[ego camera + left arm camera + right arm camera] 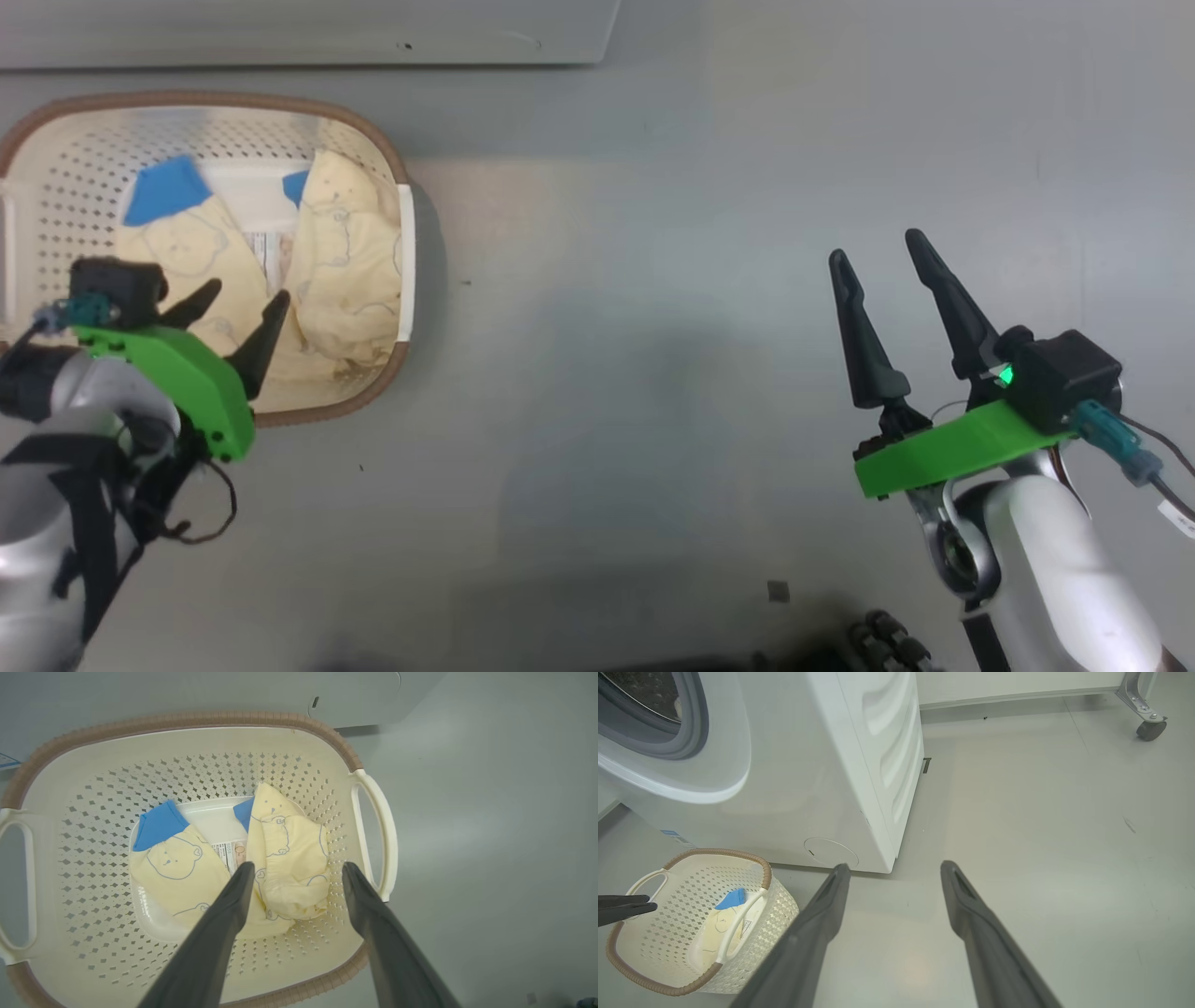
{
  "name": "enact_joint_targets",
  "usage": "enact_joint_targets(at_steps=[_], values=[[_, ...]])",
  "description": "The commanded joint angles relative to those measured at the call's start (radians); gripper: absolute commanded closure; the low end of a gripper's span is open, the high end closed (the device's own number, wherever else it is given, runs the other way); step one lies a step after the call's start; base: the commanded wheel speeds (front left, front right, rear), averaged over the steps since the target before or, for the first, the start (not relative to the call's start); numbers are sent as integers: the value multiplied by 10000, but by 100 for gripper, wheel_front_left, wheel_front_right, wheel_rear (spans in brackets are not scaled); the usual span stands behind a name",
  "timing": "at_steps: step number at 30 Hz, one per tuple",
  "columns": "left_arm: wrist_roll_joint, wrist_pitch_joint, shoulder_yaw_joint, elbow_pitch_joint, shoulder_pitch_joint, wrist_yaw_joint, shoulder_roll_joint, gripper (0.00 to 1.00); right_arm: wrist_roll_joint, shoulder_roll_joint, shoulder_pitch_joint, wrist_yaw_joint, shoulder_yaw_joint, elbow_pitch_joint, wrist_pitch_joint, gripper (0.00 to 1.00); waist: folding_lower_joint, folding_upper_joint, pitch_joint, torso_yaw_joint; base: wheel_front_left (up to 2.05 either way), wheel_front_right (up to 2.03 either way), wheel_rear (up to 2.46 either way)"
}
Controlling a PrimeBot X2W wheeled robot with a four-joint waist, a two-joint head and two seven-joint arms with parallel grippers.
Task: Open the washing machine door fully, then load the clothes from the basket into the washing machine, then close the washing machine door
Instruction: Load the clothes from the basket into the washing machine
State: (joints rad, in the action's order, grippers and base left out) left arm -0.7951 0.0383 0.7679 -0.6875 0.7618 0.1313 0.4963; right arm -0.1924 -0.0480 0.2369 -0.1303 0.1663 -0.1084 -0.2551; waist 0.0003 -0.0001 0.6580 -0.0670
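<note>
The cream basket (400, 168) with a brown rim stands on the floor just in front of the white washing machine (822, 765). The clothes (345, 252), pale yellow with blue patches, lie in two lumps on its bottom. My left gripper (247, 291) hangs open over the basket's near side. In the left wrist view its fingertips straddle the right lump of clothes (289, 858) from above, without touching it. My right gripper (876, 245) stands open over bare floor, far right of the basket. The machine's grey gasket (693, 732) and drum mouth show uncovered. The washing machine door is out of view.
The basket (658, 989) sits below the drum mouth, with a white handle (380, 835) on each short side. A round service cover (830, 851) is low on the machine's front. A caster wheel (1150, 728) stands at the far right. Grey floor stretches right of the machine.
</note>
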Motion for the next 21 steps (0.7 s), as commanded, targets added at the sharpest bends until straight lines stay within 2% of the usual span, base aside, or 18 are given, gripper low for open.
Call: enact_joint_targets(at_steps=[1,9,21], values=[[-330,-68,-133,-87,381,-7,569,0,-25,-22,-11,-4,211,356,-67,0,-3,1,763,-262,0,0,0],[-1679,-1104,1044,-1369,2270,-7,1016,0,-268,-22,165,-4,303,825,-67,0,-3,1,2175,-670,0,0,0],[-2466,-2210,2481,-2140,3803,-6,1526,0,-396,-22,323,-4,647,1157,-67,0,-3,1,3371,-1294,0,0,0]])
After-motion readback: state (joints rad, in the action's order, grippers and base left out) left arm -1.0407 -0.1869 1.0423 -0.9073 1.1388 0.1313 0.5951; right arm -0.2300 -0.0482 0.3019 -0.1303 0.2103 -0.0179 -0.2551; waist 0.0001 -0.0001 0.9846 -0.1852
